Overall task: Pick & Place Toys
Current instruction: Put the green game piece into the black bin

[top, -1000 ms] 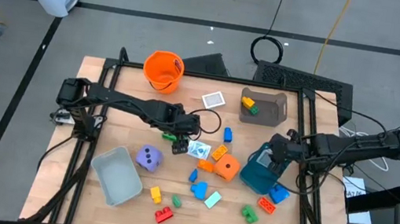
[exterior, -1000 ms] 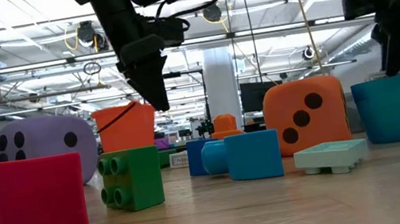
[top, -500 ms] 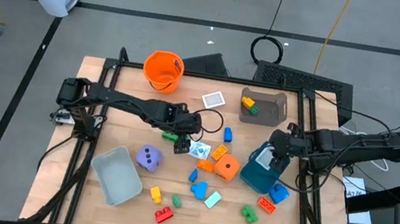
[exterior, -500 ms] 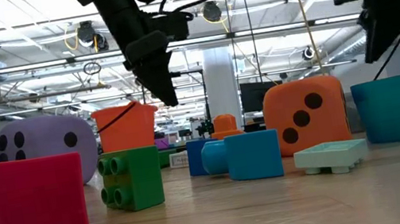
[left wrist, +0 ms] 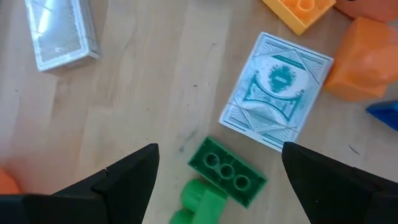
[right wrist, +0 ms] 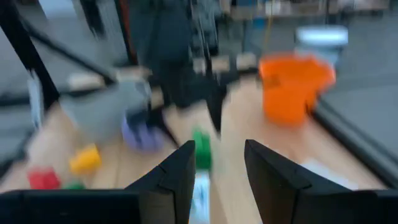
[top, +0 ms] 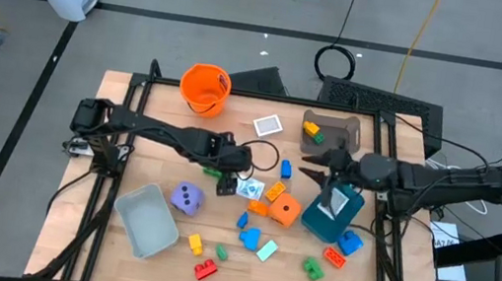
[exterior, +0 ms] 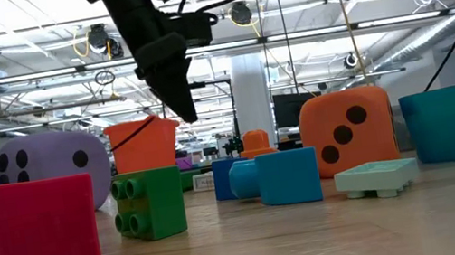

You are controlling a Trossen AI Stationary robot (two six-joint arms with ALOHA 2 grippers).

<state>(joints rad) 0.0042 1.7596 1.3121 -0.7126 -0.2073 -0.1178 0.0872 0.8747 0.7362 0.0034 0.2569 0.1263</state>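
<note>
Two grippers (top: 224, 170) (top: 315, 163) above scattered toys (top: 266, 251)

A light wooden table (top: 241, 277) carries everything. At its far edge stand an orange bucket (top: 205, 89), a white picture card (top: 268, 124) and a grey bin (top: 332, 135) holding a yellow block. Toward the near left lies a second grey bin (top: 147, 220), with a purple die (top: 187, 198) just beside it. A teal bin (top: 329, 215) sits at the right, an orange die (top: 285, 210) beside it. Small blocks lie scattered along the near side: red (top: 206, 270), yellow (top: 196, 244), green (top: 314, 268) and blue (top: 250, 236).
</note>
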